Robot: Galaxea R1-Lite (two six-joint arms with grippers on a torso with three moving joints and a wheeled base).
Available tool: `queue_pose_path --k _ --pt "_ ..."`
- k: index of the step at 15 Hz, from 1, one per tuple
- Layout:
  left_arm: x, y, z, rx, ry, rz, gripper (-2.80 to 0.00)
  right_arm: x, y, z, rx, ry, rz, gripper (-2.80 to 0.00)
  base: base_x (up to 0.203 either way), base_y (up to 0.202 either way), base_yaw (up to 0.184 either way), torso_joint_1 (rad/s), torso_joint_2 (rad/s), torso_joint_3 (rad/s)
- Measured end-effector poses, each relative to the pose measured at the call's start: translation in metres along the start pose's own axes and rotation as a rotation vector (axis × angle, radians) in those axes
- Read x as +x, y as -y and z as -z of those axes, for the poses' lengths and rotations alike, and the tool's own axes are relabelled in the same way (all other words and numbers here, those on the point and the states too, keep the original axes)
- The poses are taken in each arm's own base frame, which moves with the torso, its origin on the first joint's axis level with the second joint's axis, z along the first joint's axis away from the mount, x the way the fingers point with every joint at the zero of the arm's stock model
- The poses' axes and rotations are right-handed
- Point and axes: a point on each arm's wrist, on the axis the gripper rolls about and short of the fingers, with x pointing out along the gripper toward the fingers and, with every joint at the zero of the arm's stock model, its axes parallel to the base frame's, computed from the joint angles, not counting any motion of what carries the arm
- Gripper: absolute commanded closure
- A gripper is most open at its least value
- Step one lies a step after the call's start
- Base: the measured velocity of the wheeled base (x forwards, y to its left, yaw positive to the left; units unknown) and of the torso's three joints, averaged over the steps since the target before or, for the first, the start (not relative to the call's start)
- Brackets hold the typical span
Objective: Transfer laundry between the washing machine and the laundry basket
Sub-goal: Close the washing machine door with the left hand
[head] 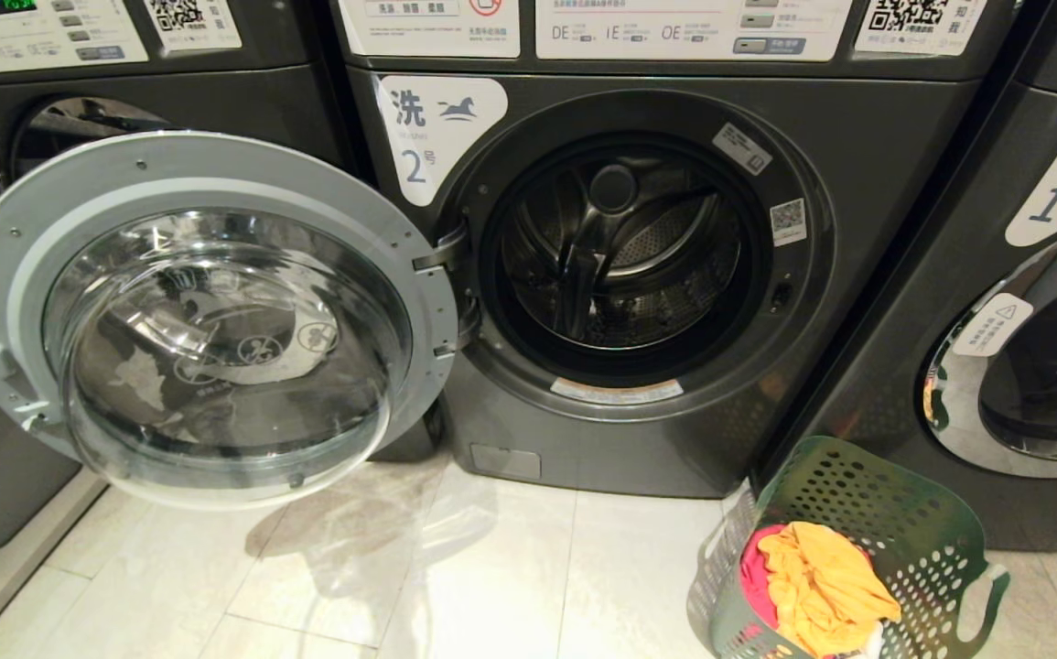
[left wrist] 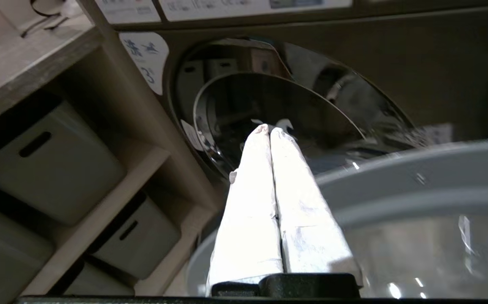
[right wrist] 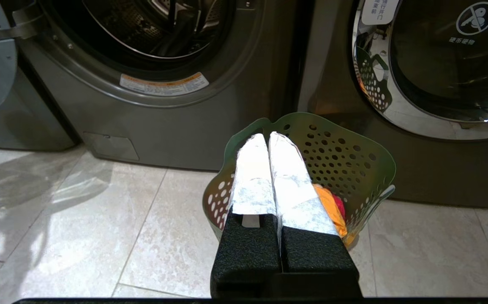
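Note:
The washing machine (head: pixel 674 439), marked 2, faces me with its round door (head: pixel 208 311) swung fully open to the left and its drum (head: pixel 620 256) bare inside. On the floor at the lower right stands the green laundry basket (head: pixel 912 522), holding orange-yellow and red laundry (head: pixel 821 586). Part of my left arm shows at the left edge of the head view. My left gripper (left wrist: pixel 270 130) is shut and empty, above the open door's grey rim (left wrist: pixel 417 185). My right gripper (right wrist: pixel 268 137) is shut and empty, held in front of the laundry basket (right wrist: pixel 353 156) where orange laundry (right wrist: pixel 328 207) peeks out.
Washer 1 (head: pixel 1040 302) stands close on the right, washer 3 (left wrist: pixel 146 59) behind the open door. Wooden shelves with grey storage bins (left wrist: pixel 49 164) flank the far left. Pale tiled floor (head: pixel 455 567) lies before the machines.

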Motion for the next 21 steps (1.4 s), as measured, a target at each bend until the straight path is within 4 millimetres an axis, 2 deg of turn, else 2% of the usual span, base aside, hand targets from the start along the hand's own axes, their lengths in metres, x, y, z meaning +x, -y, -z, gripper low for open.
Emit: queue_pose_path --k 2,3,5,7,12,16,18,21 --pt "0.032 -0.005 0.01 -0.02 0.013 -0.004 0.0 0.0 0.0 0.0 0.006 0.0 0.002 0.0 0.0 0.0 0.0 0.0 0.0 0.0" --pt "0.041 -0.005 0.013 -0.05 0.01 0.001 0.0 0.0 0.0 0.0 0.005 0.0 0.002 0.0 0.0 0.0 0.0 0.0 0.0 0.0" --pt "0.053 -0.002 0.023 -0.14 -0.033 0.064 0.0 0.0 0.0 0.0 0.006 0.0 0.002 0.0 0.0 0.0 0.0 0.0 0.0 0.0" --pt "0.055 0.003 0.035 -0.221 -0.141 0.161 0.0 0.0 0.0 0.0 0.007 0.0 0.002 0.0 0.0 0.0 0.0 0.0 0.0 0.0" --pt "0.047 0.004 0.05 -0.296 -0.346 0.242 0.0 0.0 0.0 0.0 0.009 0.0 0.002 0.0 0.0 0.0 0.0 0.0 0.0 0.0" --pt "0.034 0.002 0.043 -0.301 -0.399 0.281 0.0 0.0 0.0 0.0 0.009 0.0 0.002 0.0 0.0 0.0 0.0 0.0 0.0 0.0" --pt "0.019 0.004 0.036 -0.305 -0.447 0.326 0.0 0.0 0.0 0.0 0.009 0.0 0.003 0.0 0.0 0.0 0.0 0.0 0.0 0.0" --pt "-0.021 0.007 0.024 -0.315 -0.562 0.44 0.0 0.0 0.0 0.0 0.008 0.0 0.003 0.0 0.0 0.0 0.0 0.0 0.0 0.0"
